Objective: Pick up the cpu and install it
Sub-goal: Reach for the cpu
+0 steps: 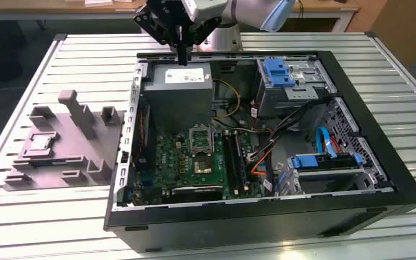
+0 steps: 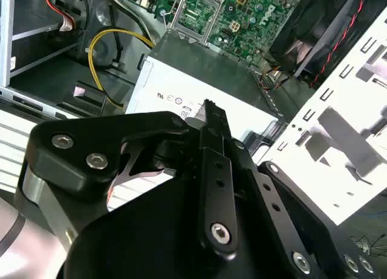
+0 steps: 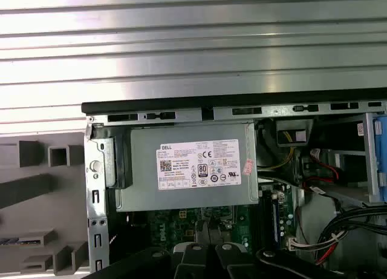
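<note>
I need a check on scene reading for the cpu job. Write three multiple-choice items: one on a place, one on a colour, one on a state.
1. Where does the cpu lie?
A. in the motherboard socket
B. in the grey fixture on the table
C. between the fingers

2. What colour are the plastic drive brackets?
A. red
B. blue
C. yellow

3. How does the gripper stand?
A. empty, above the power supply
B. holding the cpu
C. pressed into the socket

Answers:
1 B: the silver chip sits in the fixture, to the exterior view's left of the case.
2 B: both brackets in the exterior view are blue.
3 A: it carries nothing and hangs over the grey box at the case's far edge.
</note>
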Tool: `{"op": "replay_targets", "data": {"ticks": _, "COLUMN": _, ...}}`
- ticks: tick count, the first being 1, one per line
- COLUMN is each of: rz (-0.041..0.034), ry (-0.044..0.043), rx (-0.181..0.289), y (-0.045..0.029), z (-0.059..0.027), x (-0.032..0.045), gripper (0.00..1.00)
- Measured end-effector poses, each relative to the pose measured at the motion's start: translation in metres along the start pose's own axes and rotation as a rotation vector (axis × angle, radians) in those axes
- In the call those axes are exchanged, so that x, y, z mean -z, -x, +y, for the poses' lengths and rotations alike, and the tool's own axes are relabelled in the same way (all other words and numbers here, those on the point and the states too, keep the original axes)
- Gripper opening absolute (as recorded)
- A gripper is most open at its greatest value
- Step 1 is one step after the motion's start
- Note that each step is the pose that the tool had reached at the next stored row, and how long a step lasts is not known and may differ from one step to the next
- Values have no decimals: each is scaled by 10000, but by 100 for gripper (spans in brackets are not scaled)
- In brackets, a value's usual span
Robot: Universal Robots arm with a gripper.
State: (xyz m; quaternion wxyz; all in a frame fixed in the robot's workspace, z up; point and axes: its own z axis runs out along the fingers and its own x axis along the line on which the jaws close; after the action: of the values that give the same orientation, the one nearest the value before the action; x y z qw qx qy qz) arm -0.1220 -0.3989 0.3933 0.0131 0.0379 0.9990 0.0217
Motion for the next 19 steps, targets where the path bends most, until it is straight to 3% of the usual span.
{"op": "replay_targets", "data": {"ticks": 19, "rz": 0, "ry": -1, "rx": 1, "y": -55, "z": -4, "x": 2, "gripper": 11}}
